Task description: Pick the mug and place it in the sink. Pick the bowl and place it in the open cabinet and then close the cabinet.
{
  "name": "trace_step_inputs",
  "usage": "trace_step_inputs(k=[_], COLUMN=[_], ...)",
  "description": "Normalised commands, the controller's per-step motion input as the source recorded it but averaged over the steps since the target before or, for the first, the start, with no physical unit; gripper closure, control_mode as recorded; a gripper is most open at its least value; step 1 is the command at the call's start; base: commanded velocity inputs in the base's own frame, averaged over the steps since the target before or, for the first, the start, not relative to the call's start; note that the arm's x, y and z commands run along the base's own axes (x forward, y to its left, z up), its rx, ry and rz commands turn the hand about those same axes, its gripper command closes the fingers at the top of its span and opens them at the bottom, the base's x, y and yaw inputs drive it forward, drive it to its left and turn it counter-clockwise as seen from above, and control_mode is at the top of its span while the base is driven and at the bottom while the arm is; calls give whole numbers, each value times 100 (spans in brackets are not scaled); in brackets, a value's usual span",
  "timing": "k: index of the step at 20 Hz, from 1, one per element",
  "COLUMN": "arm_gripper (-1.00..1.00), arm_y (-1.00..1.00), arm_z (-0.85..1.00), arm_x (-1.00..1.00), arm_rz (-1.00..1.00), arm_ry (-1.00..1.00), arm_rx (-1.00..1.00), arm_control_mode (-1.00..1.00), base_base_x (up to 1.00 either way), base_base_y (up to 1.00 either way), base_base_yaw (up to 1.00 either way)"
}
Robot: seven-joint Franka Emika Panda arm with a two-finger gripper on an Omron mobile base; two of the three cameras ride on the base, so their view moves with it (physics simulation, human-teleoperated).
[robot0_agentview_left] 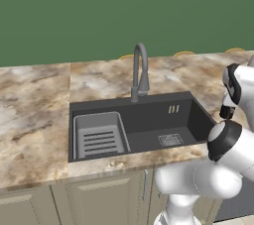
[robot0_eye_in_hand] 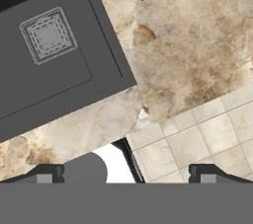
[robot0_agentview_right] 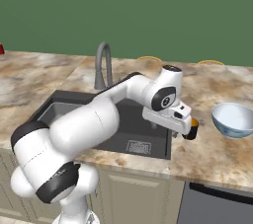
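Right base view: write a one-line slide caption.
Open gripper poised beside the mug on the marble counter, between sink and bowl.

1. In the right base view the white arm rises from the lower left of the frame and reaches toward the centre right.
2. The hand (robot0_agentview_right: 185, 128) sits right of centre in that frame, pointing downward.
3. In the hand view both dark fingertips (robot0_eye_in_hand: 47, 173) stand far apart at the bottom corners, with nothing between them.
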Motion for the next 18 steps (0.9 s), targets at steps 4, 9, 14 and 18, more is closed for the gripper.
trace_step_inputs(k=[4,9,14,18], arm_gripper=[-100,-100,-100,-100], arm_y=[-29,-18,-4,-6], arm_z=[-8,-7,-15,-22], arm_x=[24,19,20,17], arm_rz=[0,0,0,0], arm_ry=[0,0,0,0], arm_rx=[0,0,0,0], arm_control_mode=[-100,-100,-100,-100], base_base_x=[0,0,0,0], base_base_y=[0,0,0,0], base_base_yaw=[0,0,0,0])
